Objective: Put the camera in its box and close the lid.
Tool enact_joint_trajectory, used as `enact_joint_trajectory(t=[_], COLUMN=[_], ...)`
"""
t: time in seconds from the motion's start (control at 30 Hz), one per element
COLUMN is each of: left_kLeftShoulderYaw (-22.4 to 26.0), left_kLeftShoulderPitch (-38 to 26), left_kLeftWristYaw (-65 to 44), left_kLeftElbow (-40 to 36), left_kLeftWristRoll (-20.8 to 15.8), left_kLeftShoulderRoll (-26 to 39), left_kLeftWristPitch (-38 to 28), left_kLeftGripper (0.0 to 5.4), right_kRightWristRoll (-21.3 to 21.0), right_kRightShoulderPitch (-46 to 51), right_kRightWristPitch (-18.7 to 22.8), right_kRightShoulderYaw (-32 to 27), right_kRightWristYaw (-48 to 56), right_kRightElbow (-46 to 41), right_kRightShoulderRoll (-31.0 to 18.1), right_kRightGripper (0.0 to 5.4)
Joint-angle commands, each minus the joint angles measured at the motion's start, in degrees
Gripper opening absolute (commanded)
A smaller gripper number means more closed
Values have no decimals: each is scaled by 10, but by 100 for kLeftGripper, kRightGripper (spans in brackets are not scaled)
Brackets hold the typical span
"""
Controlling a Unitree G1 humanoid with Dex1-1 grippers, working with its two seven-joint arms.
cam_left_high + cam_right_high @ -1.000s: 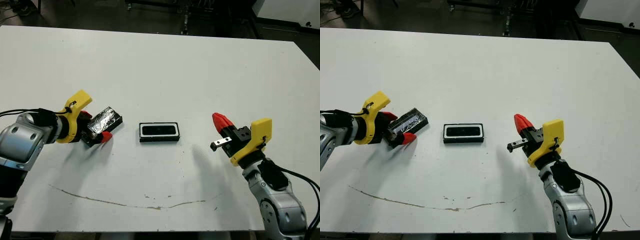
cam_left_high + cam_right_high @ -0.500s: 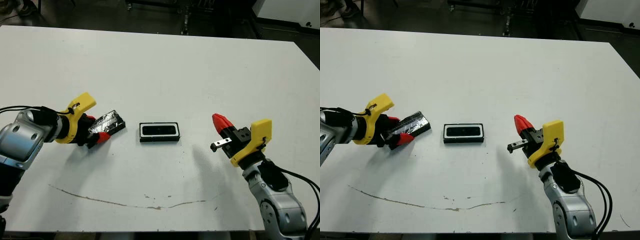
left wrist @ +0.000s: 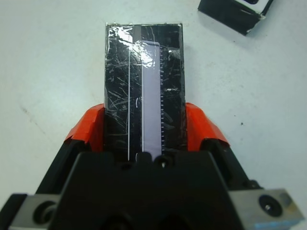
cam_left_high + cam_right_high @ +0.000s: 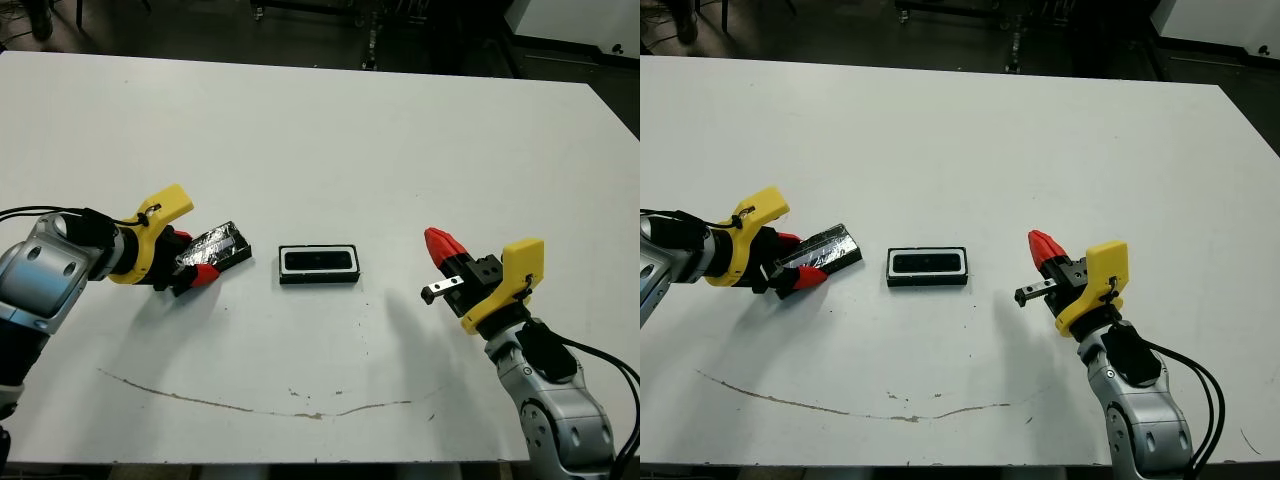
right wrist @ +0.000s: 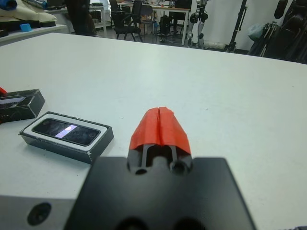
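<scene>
The box (image 4: 318, 280), a small black-walled tray with a white lining, sits mid-table. The camera (image 5: 64, 132), flat and black with a purple glint, lies inside it. To the box's left, my left gripper (image 4: 193, 268) is shut on the near end of the lid (image 4: 220, 244), a glossy black slab with crinkled reflections. The lid's far end points toward the box and stays a short gap from it. In the left wrist view the red fingers (image 3: 91, 127) press on both long sides of the lid (image 3: 144, 72). My right gripper (image 4: 440, 243) is shut, holds nothing, and hovers to the right of the box.
A thin brown scuff line (image 4: 250, 405) runs across the white table near its front edge. Beyond the far edge lie dark floor and equipment legs (image 4: 370, 40). Office chairs (image 5: 124, 31) and stands show far off in the right wrist view.
My left gripper has turned slightly with the lid, which now lies flatter and a bit nearer the box. The box and my right arm have not moved.
</scene>
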Motion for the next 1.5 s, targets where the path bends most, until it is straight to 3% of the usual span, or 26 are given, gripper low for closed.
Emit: enact_joint_trajectory(t=[0.03,0.23,0.4,0.97,1.5], left_kLeftShoulderYaw=[34,74,75,10,-8], left_kLeftShoulderPitch=[5,-27,-63,-125,-135], left_kLeftWristYaw=[0,-10,-37,-148,-198], left_kLeftElbow=[13,37,82,215,225], left_kLeftWristRoll=[-15,-34,-38,-17,-6], left_kLeftShoulderRoll=[-5,-18,-43,-113,-132], left_kLeftWristPitch=[-24,-85,-152,-215,-221], left_kLeftGripper=[317,317,317,317,317], right_kRightWristRoll=[0,2,4,-1,-1], right_kRightShoulderPitch=[7,5,4,1,3], right_kRightWristPitch=[4,6,6,4,0], right_kRightShoulderYaw=[-2,-1,-1,2,6], right_kRightWristYaw=[-2,-2,-3,-5,-3], right_kRightElbow=[2,3,5,4,6], right_kRightShoulderRoll=[-6,-4,-2,-3,-3], right_kRightGripper=[0,0,0,0,0])
